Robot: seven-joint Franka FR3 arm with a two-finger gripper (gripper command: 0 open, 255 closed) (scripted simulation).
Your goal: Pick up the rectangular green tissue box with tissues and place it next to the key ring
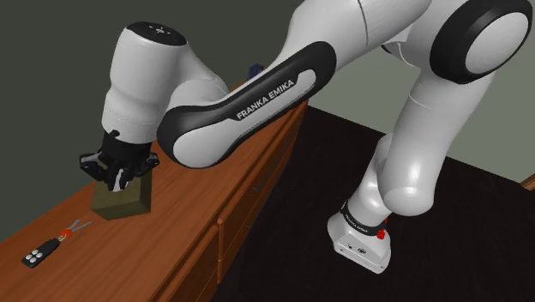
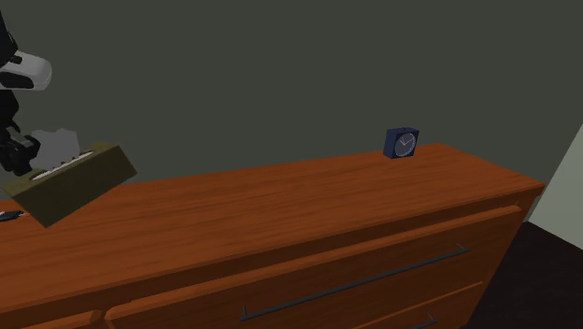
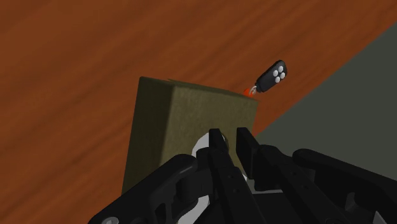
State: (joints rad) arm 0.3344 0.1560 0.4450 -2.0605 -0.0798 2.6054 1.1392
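Observation:
The olive-green tissue box [image 1: 121, 202] hangs tilted just above the wooden dresser top [image 1: 163, 223], with white tissue [image 2: 58, 142] sticking out of its slot. My black gripper [image 1: 120, 181] is shut on the box's top from above. In the wrist view the fingers [image 3: 216, 145] pinch close together at the white tissue in the middle of the box's [image 3: 184, 124] top. The key ring [image 1: 53, 244], a black fob with a red tag and keys, lies on the dresser a short way beyond the box; its fob [image 3: 274, 74] peeks past the box's far corner. The second exterior view has the box [image 2: 75, 182] and gripper [image 2: 26, 159] at far left.
A small blue clock [image 2: 403, 143] stands at the dresser's far end, well away from the box. The dresser's front edge with drawers [image 1: 249, 197] drops to a dark floor [image 1: 463, 257]. The arm's white base [image 1: 364, 240] stands on the floor beside it.

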